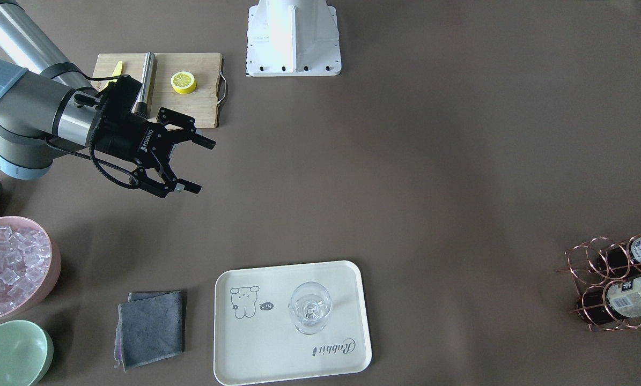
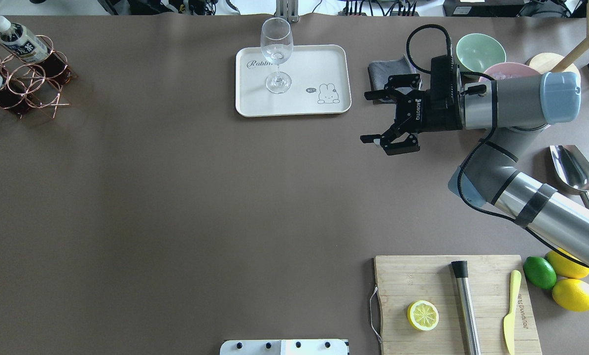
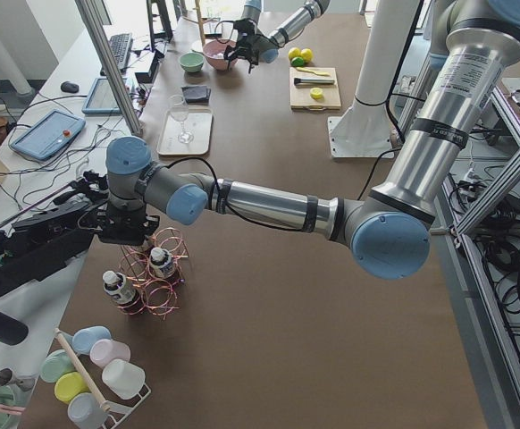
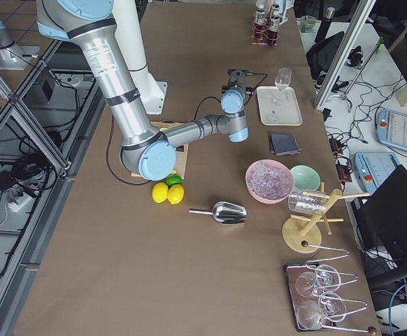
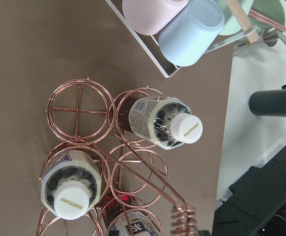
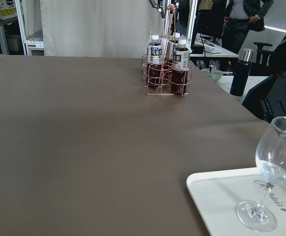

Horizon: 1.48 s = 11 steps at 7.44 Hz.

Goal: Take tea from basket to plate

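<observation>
Tea bottles [image 5: 172, 125] with white caps stand in the copper wire basket [image 5: 77, 109]; a second bottle [image 5: 71, 189] and part of a third show below. The basket [image 2: 28, 81] stands at the table's far left corner. My left gripper [image 3: 121, 234] hovers above it; it is open, but its fingers barely show in any close view, so I cannot tell how far or whether they are moving. The cream plate [image 1: 277, 348] holds a clear stemmed glass [image 1: 309, 308]. My right gripper [image 1: 202, 166] is open and empty, in the air beside the plate [image 2: 304, 64].
A wooden cutting board [image 2: 422, 276] carries a lemon half, a steel muddler and a yellow knife. A grey cloth [image 1: 151, 335], a pink bowl of ice [image 1: 9, 268], a green bowl [image 1: 12, 354] and a steel scoop [image 2: 572, 170] lie near the right arm. Cups on a rack [image 5: 182, 24] stand beside the basket.
</observation>
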Motion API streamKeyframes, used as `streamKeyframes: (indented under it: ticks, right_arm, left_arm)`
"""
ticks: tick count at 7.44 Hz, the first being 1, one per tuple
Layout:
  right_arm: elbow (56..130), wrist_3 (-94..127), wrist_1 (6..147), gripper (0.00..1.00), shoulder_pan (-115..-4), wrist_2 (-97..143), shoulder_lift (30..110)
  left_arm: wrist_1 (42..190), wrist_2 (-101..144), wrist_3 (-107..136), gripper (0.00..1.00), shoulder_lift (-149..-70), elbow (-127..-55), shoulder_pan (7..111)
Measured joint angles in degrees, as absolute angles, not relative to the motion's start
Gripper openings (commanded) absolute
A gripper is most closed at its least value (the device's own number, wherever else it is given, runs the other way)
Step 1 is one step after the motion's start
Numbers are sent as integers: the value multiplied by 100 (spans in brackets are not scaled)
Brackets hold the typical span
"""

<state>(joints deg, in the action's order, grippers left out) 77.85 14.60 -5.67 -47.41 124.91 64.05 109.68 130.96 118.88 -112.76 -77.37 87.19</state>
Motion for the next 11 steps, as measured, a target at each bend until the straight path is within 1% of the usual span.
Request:
streamKeyframes:
  ticks: [1,2,4,6,8,11]
  right_arm:
    - [7735,1592,-742,100,-4738,12521,6431]
    - [7733,1892,-877,100,-4736,12513,6406]
    - [7784,2230,-983,100,-4799,12479,6347]
    - [7817,2279,-999,100,-4824,12398,6293]
    - [7836,2293,-987,100,-4828,12374,6246]
    - [7847,2302,-992,100,-4811,12405,6249]
  left_arm:
    - [10965,13096,11895,5,-11289,-7740,8719]
    - [10961,13096,11903,0,-11306,-7742,8722]
    - [10946,13096,11927,0,-11330,-7759,8727]
    - [10870,13092,11934,0,-11285,-8078,8754]
    - [10262,13068,11921,0,-11143,-8896,8763]
    - [8428,13045,12084,0,-11084,-10370,8660]
